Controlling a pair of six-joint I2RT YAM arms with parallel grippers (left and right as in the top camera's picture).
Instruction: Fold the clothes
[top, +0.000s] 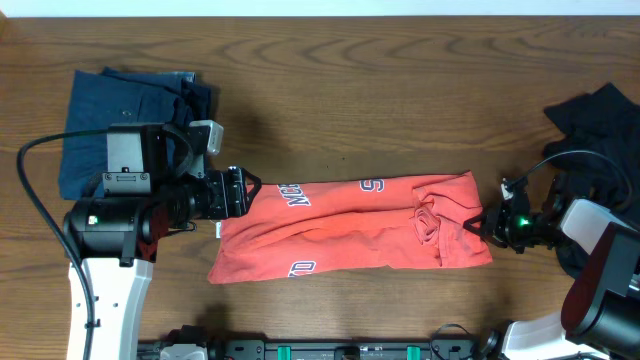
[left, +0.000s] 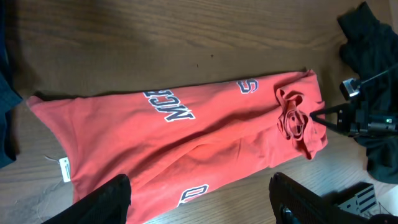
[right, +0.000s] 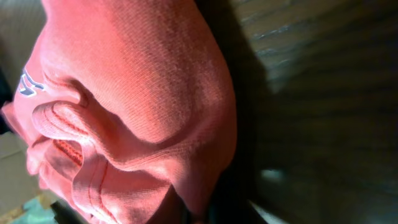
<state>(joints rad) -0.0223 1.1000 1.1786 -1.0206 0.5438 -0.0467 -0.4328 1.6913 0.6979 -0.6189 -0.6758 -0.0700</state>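
The coral-red T-shirt (top: 350, 225) lies folded into a long strip across the table, its lettering facing up; it also shows in the left wrist view (left: 186, 149). My left gripper (top: 243, 190) is at the strip's left end, open, and its two black fingers (left: 112, 199) stand wide apart above the cloth. At the right end, my right gripper (top: 480, 224) is shut on the bunched edge of the T-shirt (right: 143, 93), next to the collar folds. A dark navy garment (top: 110, 120) lies at the far left. A black garment (top: 600, 120) lies at the far right.
The left arm's base (top: 110, 230) partly overlaps the navy garment. Cables loop beside both arms. Bare wooden table (top: 380, 90) stretches behind the T-shirt. A white label (left: 64, 169) sticks out at the T-shirt's left end.
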